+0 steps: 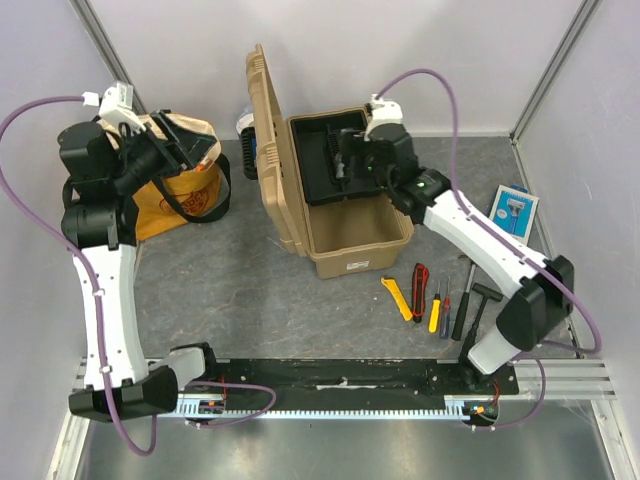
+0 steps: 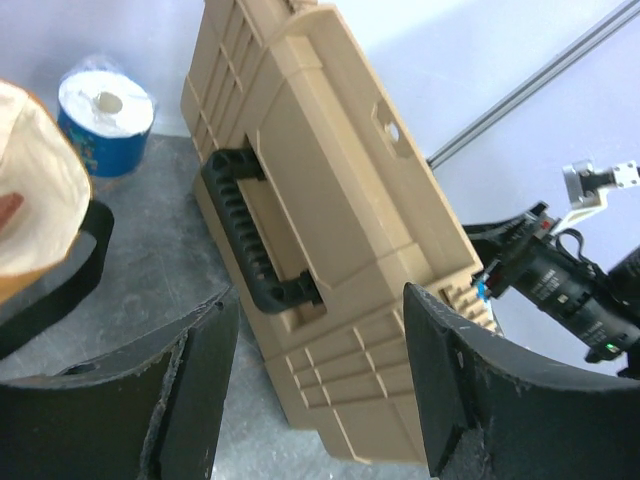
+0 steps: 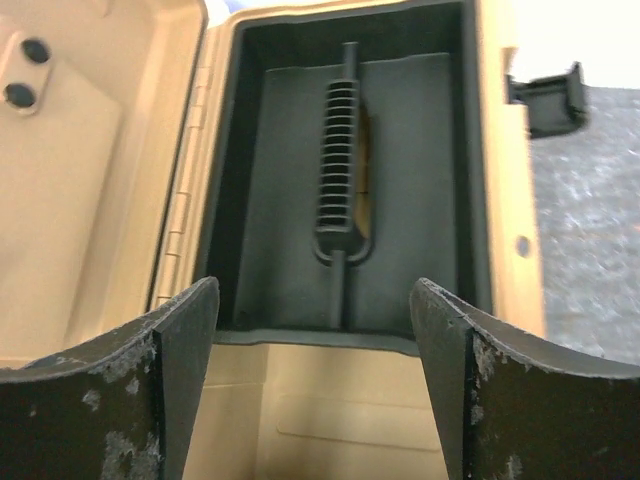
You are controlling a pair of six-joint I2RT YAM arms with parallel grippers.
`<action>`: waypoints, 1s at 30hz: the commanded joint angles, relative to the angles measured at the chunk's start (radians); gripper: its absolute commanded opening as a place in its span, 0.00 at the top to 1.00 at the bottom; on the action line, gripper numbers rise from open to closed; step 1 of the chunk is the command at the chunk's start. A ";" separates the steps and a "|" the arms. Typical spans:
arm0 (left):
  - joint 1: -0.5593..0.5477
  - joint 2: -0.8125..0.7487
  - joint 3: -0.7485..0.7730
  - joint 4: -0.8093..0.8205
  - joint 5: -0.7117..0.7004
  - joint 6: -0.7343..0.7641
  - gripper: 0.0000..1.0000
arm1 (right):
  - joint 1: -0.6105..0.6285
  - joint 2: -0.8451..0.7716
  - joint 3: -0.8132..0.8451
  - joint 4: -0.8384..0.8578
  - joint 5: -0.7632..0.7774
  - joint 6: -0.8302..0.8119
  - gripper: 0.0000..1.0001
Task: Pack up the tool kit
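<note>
Grey bench (image 1: pixel 230 290) carries the tan toolbox (image 1: pixel 350 245) at its middle, lid upright, black inner tray (image 3: pixel 400 200) seated inside, with the hand tools (image 1: pixel 436 312) lying loose just to its right. Right fingers (image 3: pixel 150 390), over the tray's ribbed grip, and left fingers (image 2: pixel 190 400), facing the lid's outside, both stand apart and empty. Packing seems barely begun; next the right arm likely must drop squarely onto that grip.

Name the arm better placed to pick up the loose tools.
Right. The tools lie on its side of the toolbox, and the right claw is open. The left claw sits beyond the lid.
</note>
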 commanded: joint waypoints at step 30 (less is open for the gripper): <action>-0.023 -0.133 -0.099 -0.099 -0.076 0.023 0.28 | 0.086 0.548 0.453 -0.063 0.258 -0.171 0.26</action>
